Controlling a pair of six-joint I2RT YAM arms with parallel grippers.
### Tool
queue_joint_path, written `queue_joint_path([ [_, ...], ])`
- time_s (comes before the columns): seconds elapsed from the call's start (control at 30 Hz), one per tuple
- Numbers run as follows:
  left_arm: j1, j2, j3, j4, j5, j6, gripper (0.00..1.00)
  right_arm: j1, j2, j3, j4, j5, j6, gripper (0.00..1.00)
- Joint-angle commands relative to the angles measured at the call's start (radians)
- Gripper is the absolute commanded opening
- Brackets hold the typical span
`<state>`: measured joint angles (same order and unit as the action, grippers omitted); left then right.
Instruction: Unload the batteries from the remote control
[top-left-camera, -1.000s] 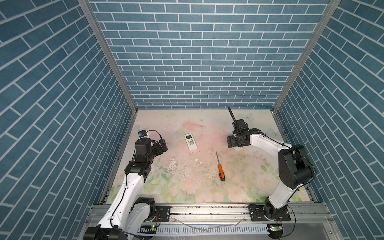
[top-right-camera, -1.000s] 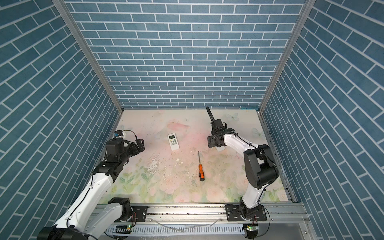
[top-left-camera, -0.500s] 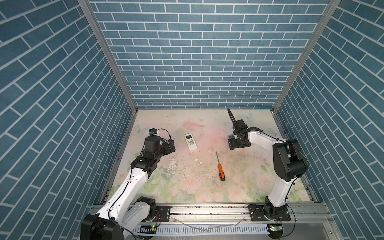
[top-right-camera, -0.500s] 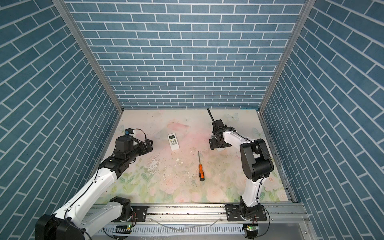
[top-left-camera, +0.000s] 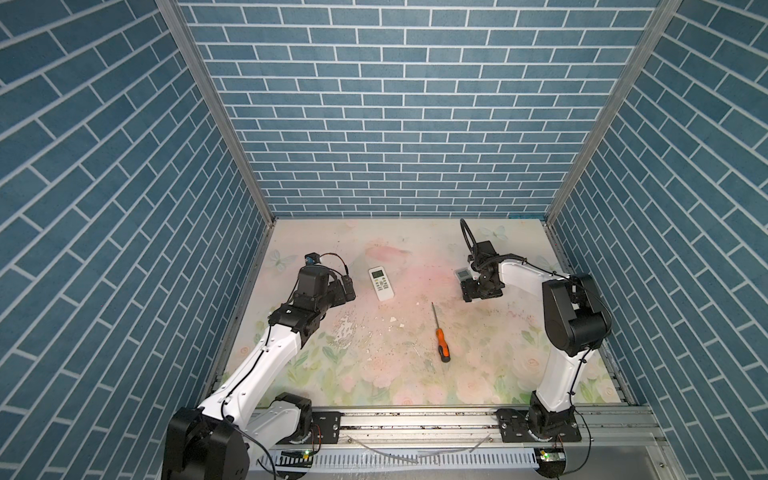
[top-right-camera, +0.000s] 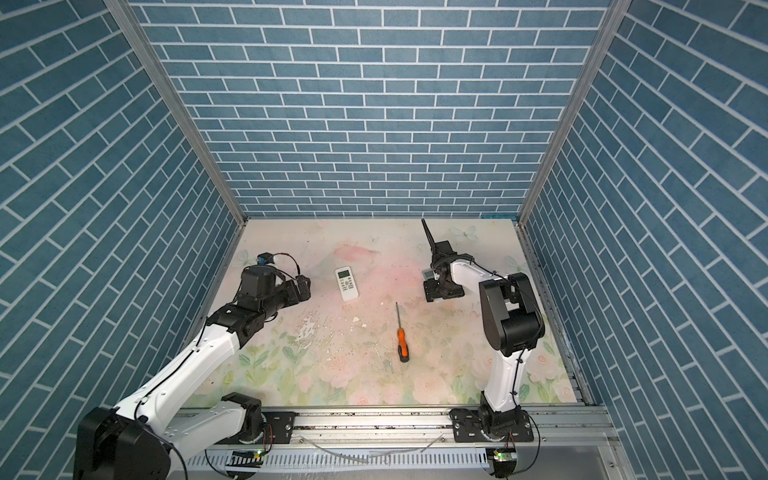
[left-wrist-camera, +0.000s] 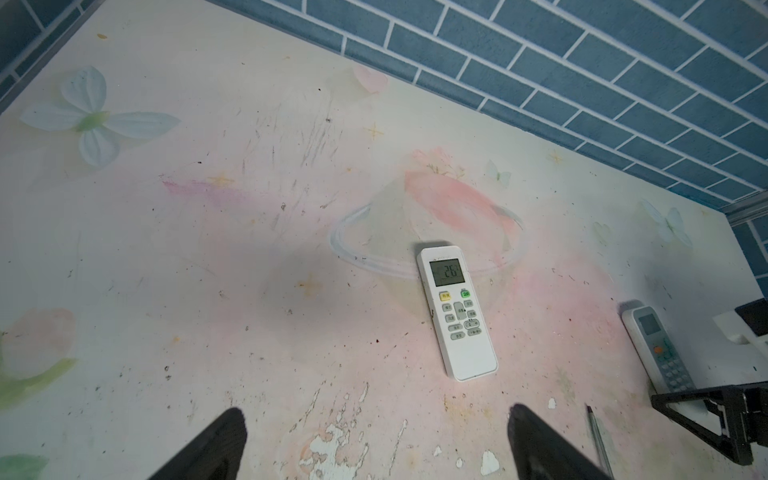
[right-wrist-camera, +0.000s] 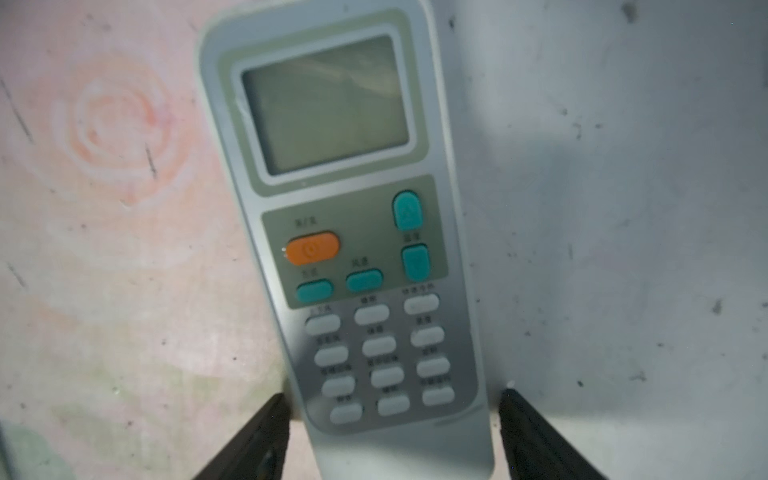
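Left end effector (left-wrist-camera: 376, 411) gapes wide above the surface (top-left-camera: 415, 249), just left of the white remote (top-left-camera: 381, 284). Right end effector (right-wrist-camera: 394, 395) straddles the grey remote (right-wrist-camera: 345, 232) at far right, with slim gaps on both sides. Both remotes lie face up; batteries hidden.

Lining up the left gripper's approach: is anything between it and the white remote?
Nothing visible: only bare table between left gripper and white remote. The screwdriver and grey remote lie further right in a top view.
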<state>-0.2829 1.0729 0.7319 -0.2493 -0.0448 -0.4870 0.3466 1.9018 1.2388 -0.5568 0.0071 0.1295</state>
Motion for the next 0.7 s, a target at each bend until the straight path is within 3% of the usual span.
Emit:
queue_joint_path([
  [0.0,-0.010,0.011,0.035,-0.016,-0.011,-0.011,1.00,0.000,0.028,0.038,-0.018,-0.020,-0.031,0.74],
  [0.43,-0.043,0.134,0.131,-0.068,0.050,-0.035,0.99,0.001,-0.005,0.038,-0.034,-0.041,-0.053,0.40],
  [0.67,-0.115,0.264,0.220,-0.045,0.161,-0.048,0.96,0.015,-0.058,0.044,-0.074,-0.054,-0.069,0.25],
])
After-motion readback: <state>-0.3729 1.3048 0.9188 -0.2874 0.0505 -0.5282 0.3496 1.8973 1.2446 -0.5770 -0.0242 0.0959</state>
